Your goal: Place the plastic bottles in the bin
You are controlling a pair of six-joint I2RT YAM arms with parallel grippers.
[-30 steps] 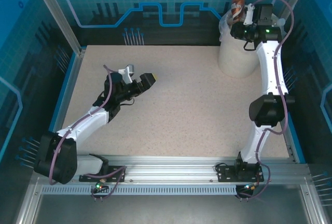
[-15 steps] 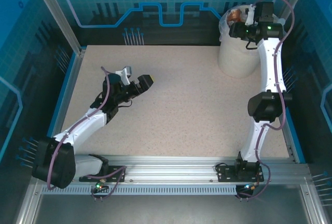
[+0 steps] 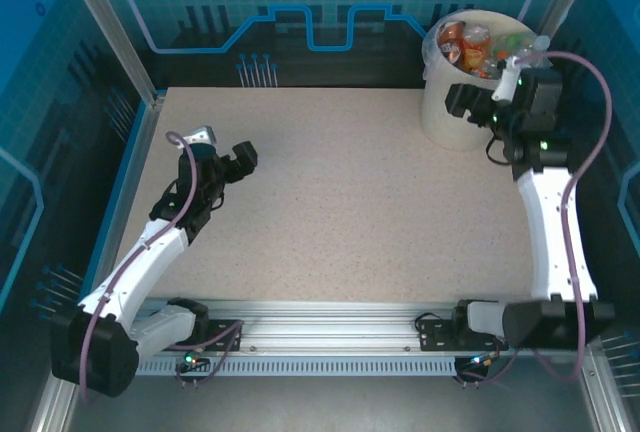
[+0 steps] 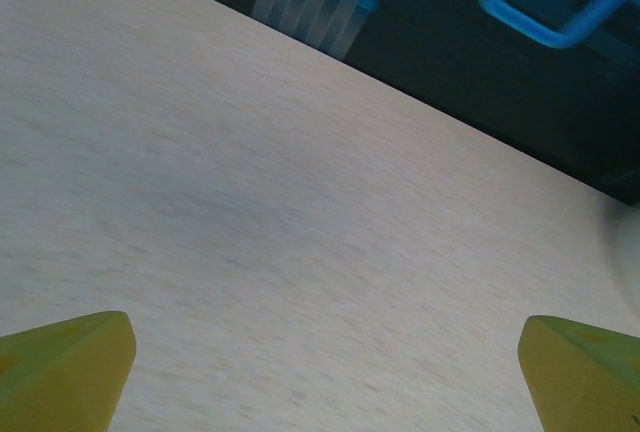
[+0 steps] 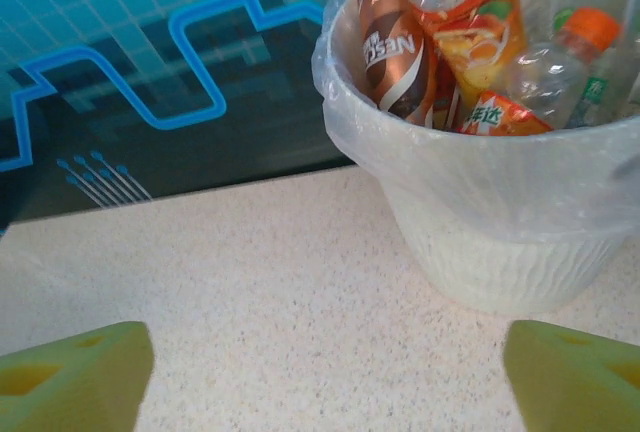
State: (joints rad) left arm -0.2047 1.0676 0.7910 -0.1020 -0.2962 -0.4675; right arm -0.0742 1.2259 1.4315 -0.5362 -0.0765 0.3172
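Observation:
The cream-white bin (image 3: pixel 455 112) stands at the table's far right corner, lined with a clear bag. Several plastic bottles (image 3: pixel 468 45) lie inside it. Closest to the right wrist camera are a brown-labelled bottle (image 5: pixel 392 44), an orange-labelled bottle (image 5: pixel 468 22) and a clear one with an orange cap (image 5: pixel 565 60), all within the bin (image 5: pixel 500 212). My right gripper (image 3: pixel 458 104) hangs open and empty just in front of the bin; its yellow fingertips (image 5: pixel 75 372) stand wide apart around the right gripper's gap (image 5: pixel 325 382). My left gripper (image 3: pixel 243 155) is open and empty over bare table (image 4: pixel 300 202) on the left.
Blue-lit panels wall the table at the back and sides (image 3: pixel 300 22). An aluminium rail (image 3: pixel 330 317) with both arm bases runs along the near edge. The speckled tabletop (image 3: pixel 340 192) stretches between the two arms.
The right gripper let the brown bottle go into the bin, then drew back toward the near right. The left arm pulled back to the left.

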